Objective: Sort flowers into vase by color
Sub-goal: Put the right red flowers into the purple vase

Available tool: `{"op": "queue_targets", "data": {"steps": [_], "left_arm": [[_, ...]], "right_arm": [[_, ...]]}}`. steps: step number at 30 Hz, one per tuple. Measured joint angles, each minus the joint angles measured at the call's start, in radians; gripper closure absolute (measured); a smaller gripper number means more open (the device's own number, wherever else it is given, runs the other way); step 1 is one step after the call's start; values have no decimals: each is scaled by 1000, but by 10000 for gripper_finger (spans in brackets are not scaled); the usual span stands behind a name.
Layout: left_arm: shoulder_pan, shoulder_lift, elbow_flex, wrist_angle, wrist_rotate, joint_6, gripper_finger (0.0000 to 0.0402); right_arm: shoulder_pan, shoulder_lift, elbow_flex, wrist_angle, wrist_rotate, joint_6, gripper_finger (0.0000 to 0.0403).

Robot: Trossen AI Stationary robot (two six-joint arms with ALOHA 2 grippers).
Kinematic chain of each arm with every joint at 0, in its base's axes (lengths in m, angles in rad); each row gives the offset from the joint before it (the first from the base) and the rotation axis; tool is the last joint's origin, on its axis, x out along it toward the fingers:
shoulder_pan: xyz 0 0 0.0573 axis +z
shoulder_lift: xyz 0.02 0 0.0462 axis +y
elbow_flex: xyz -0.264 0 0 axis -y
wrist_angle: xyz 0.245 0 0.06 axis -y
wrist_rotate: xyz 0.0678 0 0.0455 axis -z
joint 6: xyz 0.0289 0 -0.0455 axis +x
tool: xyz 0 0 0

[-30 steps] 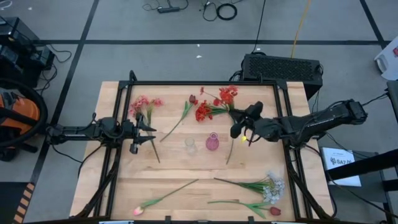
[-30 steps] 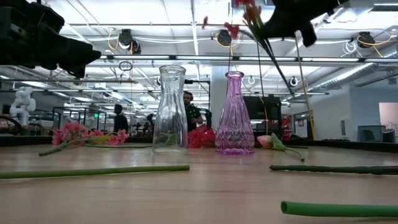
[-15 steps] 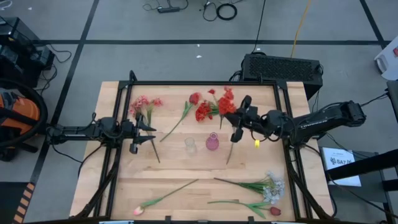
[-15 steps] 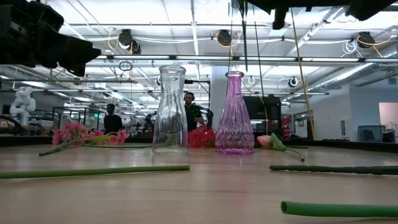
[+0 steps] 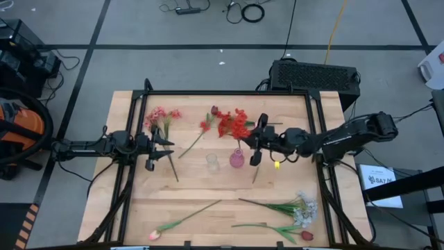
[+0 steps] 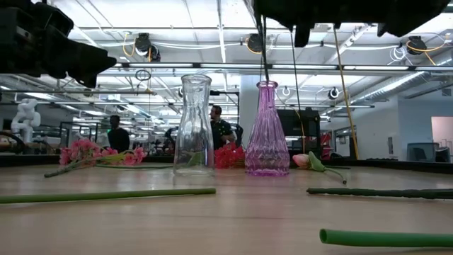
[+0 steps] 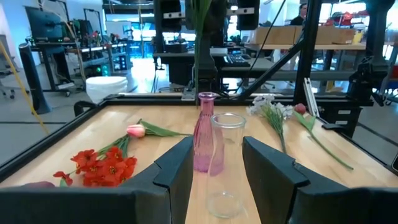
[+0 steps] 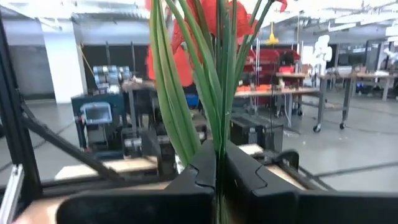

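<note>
Two vases mid-table: glass vase (image 5: 212,162) left, touching or just beside second vase (image 5: 237,158) on its right. Flower spray (image 5: 234,125) above second vase, in right gripper (image 5: 253,142). Left gripper (image 5: 166,146) left of vases. Flower bunch (image 5: 161,117) far-left; more flowers (image 5: 288,208) near-right; single stem (image 5: 182,220) near-left.

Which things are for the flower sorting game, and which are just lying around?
For the job:
- red flower spray held in the right end effector
- pink vase
- clear vase
- pink flowers
- white-blue flowers
- pink tulip
- left end effector, waiting open

Just lying about:
- black box behind the table
- cables on the floor
</note>
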Motion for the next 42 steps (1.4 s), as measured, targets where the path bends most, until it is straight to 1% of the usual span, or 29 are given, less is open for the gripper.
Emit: {"op": "queue_targets", "data": {"steps": [5,9,15,21,25,29,38,42], "left_arm": [[0,0,0,-15,0,0,256],[0,0,0,-15,0,0,256],[0,0,0,-15,0,-1,256],[0,0,0,-15,0,0,256],[0,0,0,-16,0,0,256],[0,0,0,-16,0,0,256],[0,0,0,-16,0,0,256],[0,0,0,-16,0,0,256]], "right_arm": [[0,45,0,85,4,2,401],[0,12,0,133,4,-29,401],[13,-63,0,96,3,5,401],[35,-64,0,51,4,26,401],[35,-32,1,-5,68,60,401],[35,15,1,1,108,76,401],[35,118,0,-12,108,124,401],[35,140,0,-17,107,133,393]]}}
